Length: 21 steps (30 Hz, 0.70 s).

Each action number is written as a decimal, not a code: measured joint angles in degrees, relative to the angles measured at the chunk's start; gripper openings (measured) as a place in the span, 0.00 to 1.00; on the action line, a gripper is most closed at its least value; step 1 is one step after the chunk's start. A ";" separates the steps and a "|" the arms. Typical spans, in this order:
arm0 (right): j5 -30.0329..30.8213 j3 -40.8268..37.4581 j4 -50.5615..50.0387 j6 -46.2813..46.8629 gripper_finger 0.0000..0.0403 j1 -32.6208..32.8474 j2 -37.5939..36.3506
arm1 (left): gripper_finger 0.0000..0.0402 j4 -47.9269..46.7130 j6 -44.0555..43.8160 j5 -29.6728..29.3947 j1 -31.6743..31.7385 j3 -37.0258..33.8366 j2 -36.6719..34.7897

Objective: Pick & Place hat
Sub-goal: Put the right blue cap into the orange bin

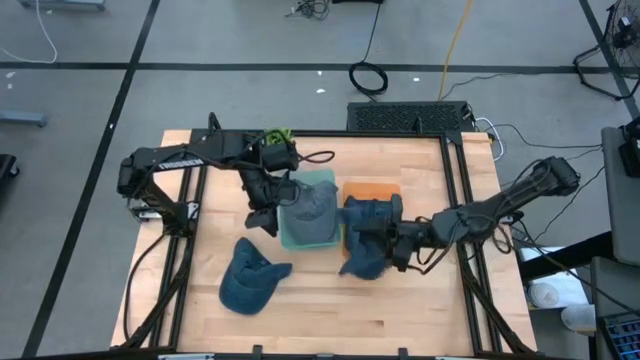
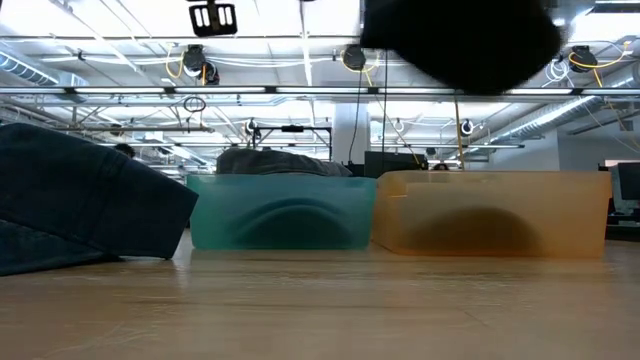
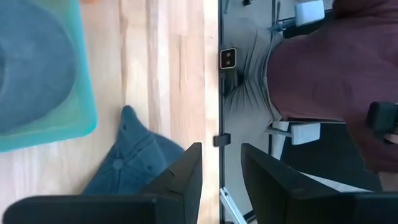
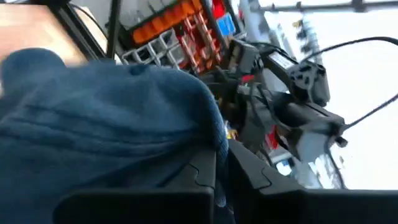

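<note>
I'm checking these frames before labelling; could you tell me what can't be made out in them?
- Orange plastic bin: its inside, high view, covered by the dark blue cap in the right gripper.
- Same cap, low view: cut off by the top edge.
- Left gripper: fingertips, left wrist view, cut off by the bottom edge.

The lifted hat (image 2: pixel 460 40) is cut off by the top edge.

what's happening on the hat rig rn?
Two-arm hat sorting. The right gripper has its jaws shut on a blue hat, lifted beside the orange bin. The left gripper sits next to the teal bin, jaws slightly apart and empty; a grey hat already lies in that bin. Another blue hat waits on the table in front.
</note>
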 joint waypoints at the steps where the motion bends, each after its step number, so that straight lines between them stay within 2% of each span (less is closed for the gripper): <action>1: 0.54 2.40 -3.33 1.46 0.01 -0.01 0.00 | 0.29 -0.54 0.44 -0.02 0.35 0.00 -0.06; 7: 2.67 14.49 -19.39 10.09 0.01 -0.87 -0.09 | 0.29 -3.98 2.72 -0.18 1.71 0.02 -1.47; 11: 5.14 20.68 -26.72 16.18 0.01 -1.90 -0.04 | 0.29 -4.74 3.51 -1.19 2.53 0.01 -2.53; 14: 5.20 24.00 -29.81 21.61 0.01 -3.53 0.03 | 0.29 -5.12 4.02 -7.47 3.37 -0.04 -4.48; 21: 5.38 28.30 -32.99 28.47 0.01 -7.45 0.82 | 0.29 -3.67 5.68 -27.83 4.66 0.00 -9.74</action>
